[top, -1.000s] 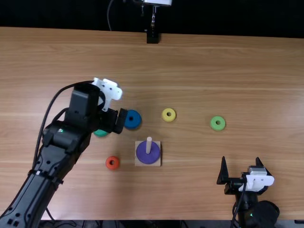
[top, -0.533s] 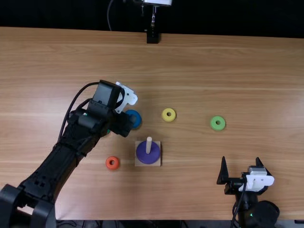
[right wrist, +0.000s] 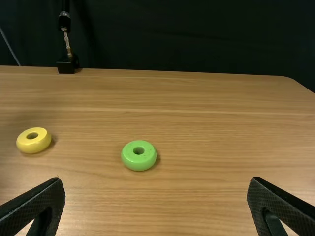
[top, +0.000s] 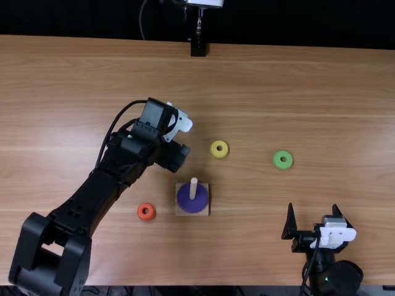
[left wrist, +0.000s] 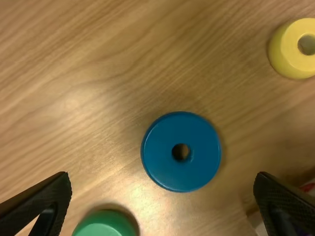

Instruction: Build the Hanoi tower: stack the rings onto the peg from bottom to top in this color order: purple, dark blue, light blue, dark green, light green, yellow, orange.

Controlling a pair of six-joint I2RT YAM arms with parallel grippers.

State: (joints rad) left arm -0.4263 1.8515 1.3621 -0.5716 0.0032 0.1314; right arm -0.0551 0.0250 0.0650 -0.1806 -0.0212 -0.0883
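Presumably the step in hand is picking up the blue ring (left wrist: pixel 165 164), likely the dark blue one, for the stack's second layer. It lies on the tabletop (top: pixel 296 92) below the left tool (left wrist: pixel 163 177), which is released, fingers wide apart and empty. To do it well, centre the fingers first, since the ring sits nearer the finger on the peg's side, then descend straight, squeeze around the rim and leave the hole free for the peg (top: pixel 194 189). Purple (top: pixel 184 200) is already on that peg. The right tool (top: pixel 313 208), also released, can stay parked near the light green ring (top: pixel 277 161). As for what's obscured, the left arm covers the blue ring in the top view; in the left wrist view, the darker green ring (left wrist: pixel 106 227) is cropped and a reddish patch (left wrist: pixel 309 187) is too cut off to identify.
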